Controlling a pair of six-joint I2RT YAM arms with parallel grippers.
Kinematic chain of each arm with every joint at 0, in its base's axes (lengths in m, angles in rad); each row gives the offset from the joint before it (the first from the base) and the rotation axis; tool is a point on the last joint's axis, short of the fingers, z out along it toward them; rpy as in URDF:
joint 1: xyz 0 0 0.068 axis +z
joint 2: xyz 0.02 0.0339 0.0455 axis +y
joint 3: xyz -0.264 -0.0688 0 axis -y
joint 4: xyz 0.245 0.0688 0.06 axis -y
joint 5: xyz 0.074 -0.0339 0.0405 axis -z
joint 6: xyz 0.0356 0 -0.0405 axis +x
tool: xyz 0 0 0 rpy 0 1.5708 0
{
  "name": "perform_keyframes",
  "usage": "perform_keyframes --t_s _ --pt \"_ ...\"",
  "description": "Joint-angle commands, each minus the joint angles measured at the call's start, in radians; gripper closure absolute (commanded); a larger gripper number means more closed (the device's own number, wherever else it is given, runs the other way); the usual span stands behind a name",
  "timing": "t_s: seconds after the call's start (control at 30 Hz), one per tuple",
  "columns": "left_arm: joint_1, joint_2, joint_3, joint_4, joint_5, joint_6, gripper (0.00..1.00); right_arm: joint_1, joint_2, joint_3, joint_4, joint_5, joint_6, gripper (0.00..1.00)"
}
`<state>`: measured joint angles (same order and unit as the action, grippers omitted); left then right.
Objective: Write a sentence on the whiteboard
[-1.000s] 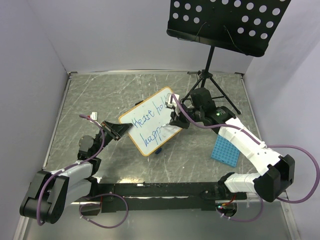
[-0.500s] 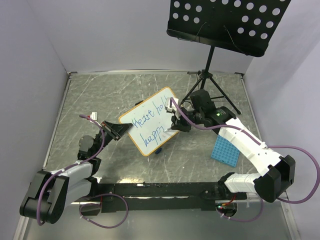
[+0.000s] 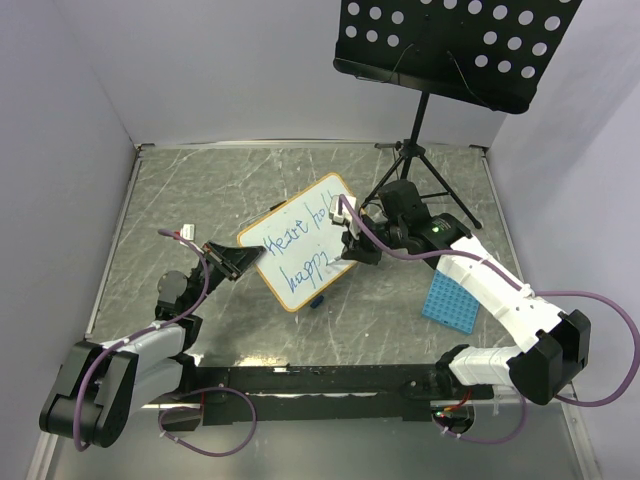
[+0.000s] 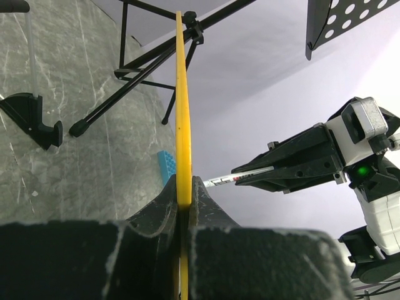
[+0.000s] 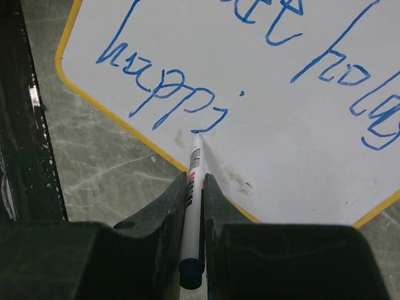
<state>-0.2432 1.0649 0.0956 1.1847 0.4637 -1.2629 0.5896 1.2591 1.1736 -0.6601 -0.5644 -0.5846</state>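
The whiteboard (image 3: 296, 243) stands tilted in mid-table, white with a tan-orange frame. My left gripper (image 3: 246, 260) is shut on its left edge; the left wrist view shows the yellow frame (image 4: 182, 112) edge-on between my fingers (image 4: 164, 209). The sentence (image 5: 262, 69) is blue cursive lettering in two lines. My right gripper (image 3: 350, 247) is shut on a white marker (image 5: 194, 194), whose tip touches the board at the end of the lower word (image 5: 164, 87). That marker (image 4: 240, 179) also shows in the left wrist view, held by the right gripper (image 4: 294, 164).
A black music stand (image 3: 455, 45) on a tripod (image 3: 415, 165) rises at the back right. A blue grid tray (image 3: 451, 300) lies on the table right of the board. One black foot of the board (image 3: 316, 299) rests on the marble tabletop (image 3: 180, 190).
The marker tip has shifted slightly along the lower line of writing, adding to the word. The left gripper and board have stayed still.
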Motion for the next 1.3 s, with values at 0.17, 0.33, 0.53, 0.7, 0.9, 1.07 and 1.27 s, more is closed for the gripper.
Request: perform_keyframes --t_s 0.17,0.33,0.53,0.7,0.9,1.07,1.27 --pt "-0.001 -0.033 0.021 0.161 -0.005 -0.039 0.99 -0.010 -0.026 0.038 0.062 0.055 0.037 1.00" --pt "-0.001 -0.025 0.021 0.167 -0.005 -0.041 0.99 -0.025 -0.044 0.052 0.079 0.040 0.045 1.00" --pt "0.001 -0.014 0.026 0.178 -0.002 -0.046 0.99 -0.033 -0.033 0.054 0.099 0.049 0.049 1.00" --pt "0.001 -0.017 0.027 0.173 -0.002 -0.044 0.99 -0.034 -0.033 0.049 0.111 0.038 0.052 1.00" --pt "-0.001 -0.008 0.030 0.181 0.003 -0.047 0.99 -0.034 -0.024 0.051 0.117 0.029 0.054 1.00" --pt "-0.001 -0.011 0.027 0.181 0.001 -0.046 0.99 -0.036 -0.010 0.052 0.103 0.020 0.049 1.00" --pt "-0.001 -0.016 0.027 0.178 0.000 -0.046 0.99 -0.034 -0.004 0.047 0.079 0.017 0.034 1.00"
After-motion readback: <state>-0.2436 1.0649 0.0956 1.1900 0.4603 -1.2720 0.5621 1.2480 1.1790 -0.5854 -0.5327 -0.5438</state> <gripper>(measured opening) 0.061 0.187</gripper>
